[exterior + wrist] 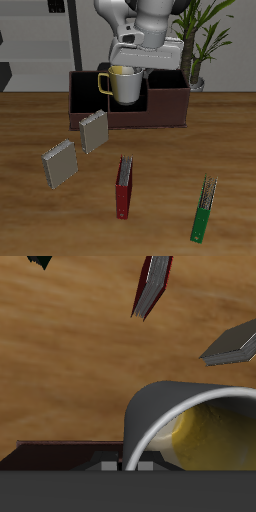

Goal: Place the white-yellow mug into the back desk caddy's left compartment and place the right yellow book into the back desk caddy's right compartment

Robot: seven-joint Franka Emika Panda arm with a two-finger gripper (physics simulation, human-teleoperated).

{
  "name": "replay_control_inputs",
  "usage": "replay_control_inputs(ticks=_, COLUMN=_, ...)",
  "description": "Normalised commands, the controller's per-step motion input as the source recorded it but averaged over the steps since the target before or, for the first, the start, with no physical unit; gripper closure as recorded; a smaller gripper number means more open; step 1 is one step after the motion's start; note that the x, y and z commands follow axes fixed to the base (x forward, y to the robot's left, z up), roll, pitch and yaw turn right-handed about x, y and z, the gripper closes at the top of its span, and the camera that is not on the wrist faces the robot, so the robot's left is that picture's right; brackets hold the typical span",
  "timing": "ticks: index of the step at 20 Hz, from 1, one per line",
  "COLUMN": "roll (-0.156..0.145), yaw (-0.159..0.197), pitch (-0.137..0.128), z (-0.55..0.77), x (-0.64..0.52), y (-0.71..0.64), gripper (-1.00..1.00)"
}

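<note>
From the exterior view, your gripper (127, 68) hangs over the back desk caddy (160, 105), and its fingers are hidden by the mug, so you cannot see the fingertips clearly. The white-yellow mug (126, 88) sits upright right under it, mouth up, its handle (103, 84) sticking out sideways toward the caddy's left compartment (85, 95). The mug's base looks level with the caddy's front wall (whether it rests inside a well or hangs just above one, you cannot tell from here). The middle compartment is covered by the mug and arm. In front of the caddy, two grey-covered books stand out: one (93, 131) close to the caddy's front wall, the other (59, 164) farther forward. A red book (123, 187) and a green book (204, 210) lie farther forward still, well apart from the caddy, long axes running roughly front to back.

In the wrist view, the mug (160, 406) fills the space beside the gripper, cut off by the frame edge; you see its rim and yellow inside. The jaws pinch the mug's rim, one fingertip (112, 466) outside the wall. A strip of the caddy's dark wall (60, 448) shows beside it. The red book (152, 284) and a grey book (232, 344) are both cropped.
</note>
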Motion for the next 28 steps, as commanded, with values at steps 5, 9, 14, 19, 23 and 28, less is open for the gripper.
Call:
replay_control_inputs(ticks=5, roll=0.048, yaw=-0.035, pitch=-0.004, z=0.15, x=-0.20, y=-0.50, gripper=1.00)
replay_control_inputs(ticks=9, roll=0.072, yaw=-0.032, pitch=0.003, z=0.08, x=-0.21, y=-0.34, gripper=1.00)
replay_control_inputs(ticks=14, roll=0.046, yaw=-0.034, pitch=0.019, z=0.03, x=-0.10, y=-0.24, gripper=1.00)
replay_control_inputs(ticks=19, roll=0.009, yaw=0.019, pitch=-0.030, z=0.01, x=-0.08, y=-0.09, gripper=1.00)
replay_control_inputs(ticks=23, roll=-0.005, yaw=-0.015, pitch=0.019, z=-0.10, x=-0.13, y=-0.06, gripper=1.00)
replay_control_inputs(ticks=28, roll=-0.022, yaw=-0.018, pitch=-0.002, z=-0.13, x=-0.11, y=-0.02, gripper=1.00)
